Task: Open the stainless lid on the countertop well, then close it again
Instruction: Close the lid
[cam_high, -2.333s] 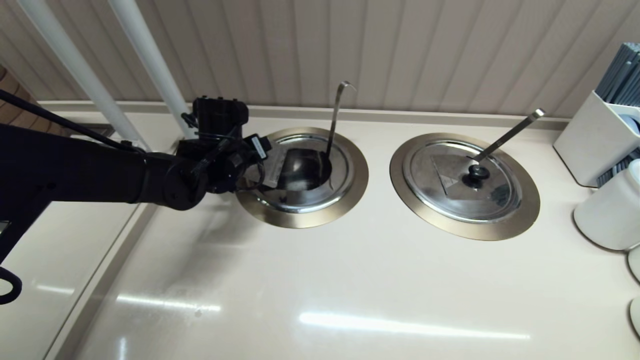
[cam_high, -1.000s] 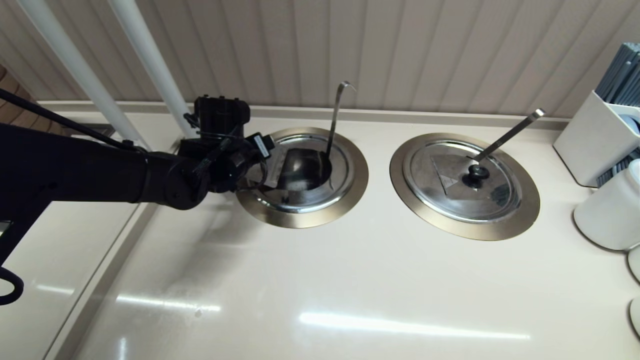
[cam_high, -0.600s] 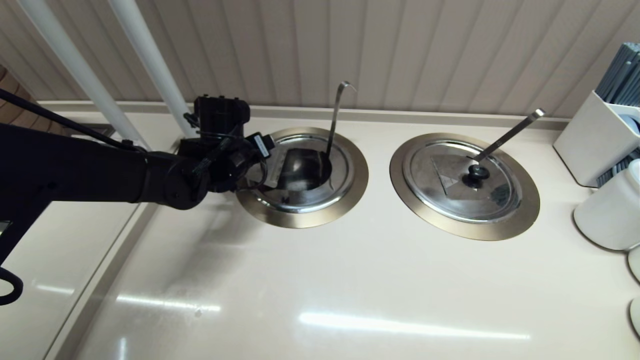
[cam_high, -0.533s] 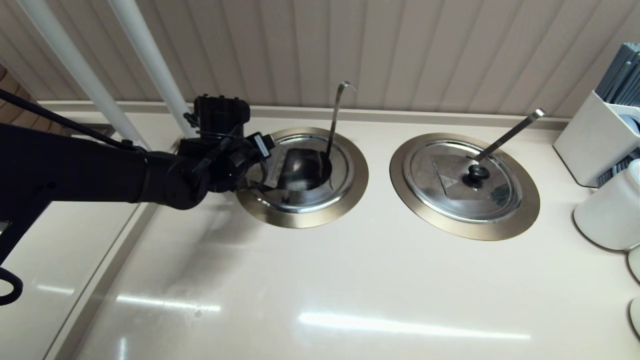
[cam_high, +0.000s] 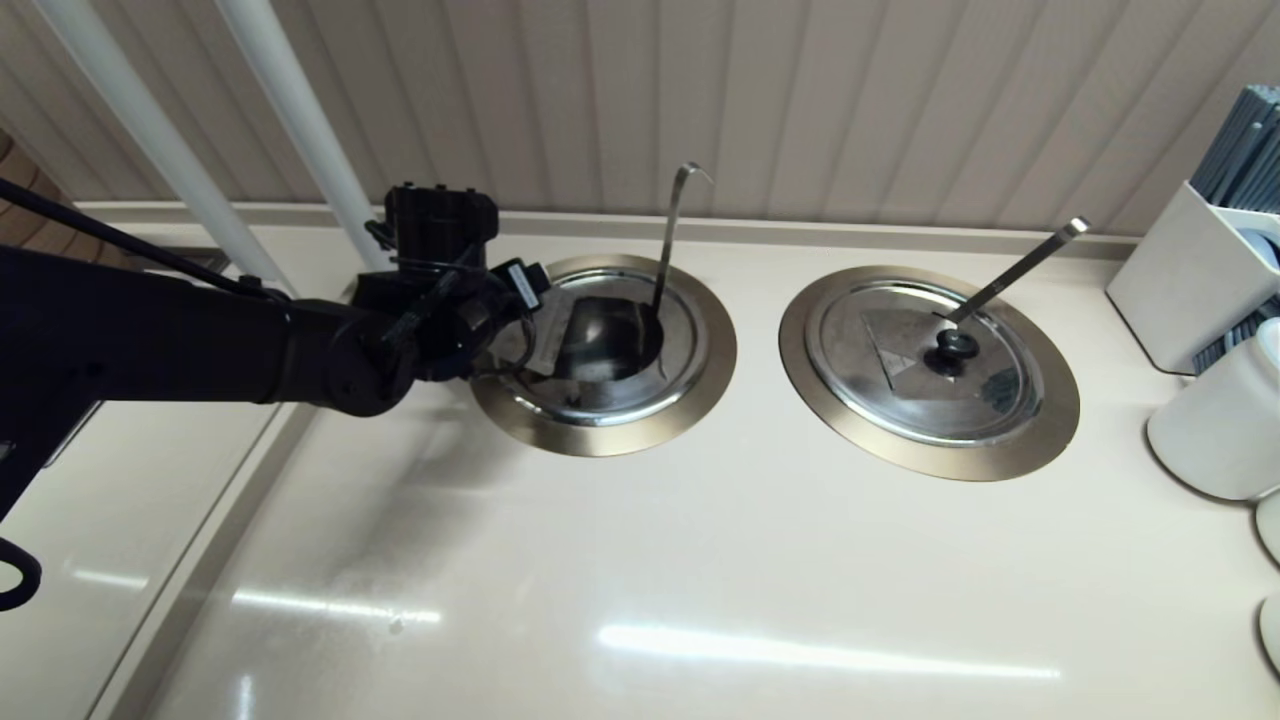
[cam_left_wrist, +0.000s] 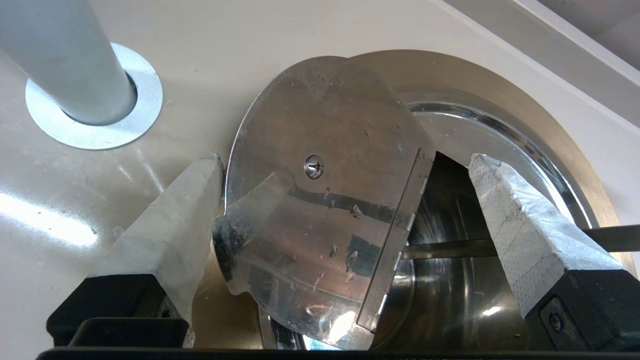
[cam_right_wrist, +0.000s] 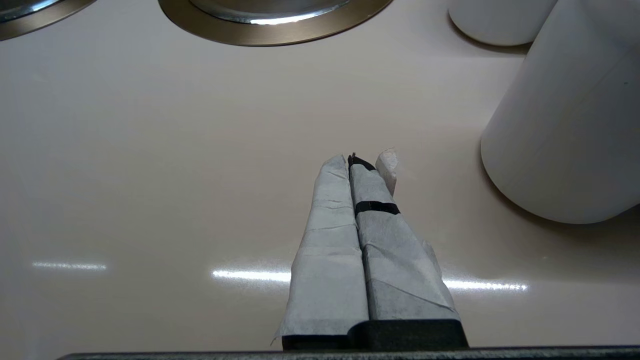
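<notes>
Since the stainless lid (cam_left_wrist: 320, 200) is seen tilted up on edge at the left side of the countertop well (cam_high: 604, 352), with the dark bowl exposed, opening is judged done; closing remains. The left gripper (cam_left_wrist: 345, 200) is spread apart around the lid, one finger (cam_left_wrist: 175, 235) touching its rim, the other clear. The right gripper (cam_right_wrist: 357, 170), pressed together, is parked over bare counter. No legible writing is found.

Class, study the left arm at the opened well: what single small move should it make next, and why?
Probably tip the stainless lid back down over the countertop well. The hinged flap stands raised, its underside and centre screw showing and the dark bowl exposed, so only closing remains. The left gripper is open around the lid, one fingertip at its edge.
</notes>
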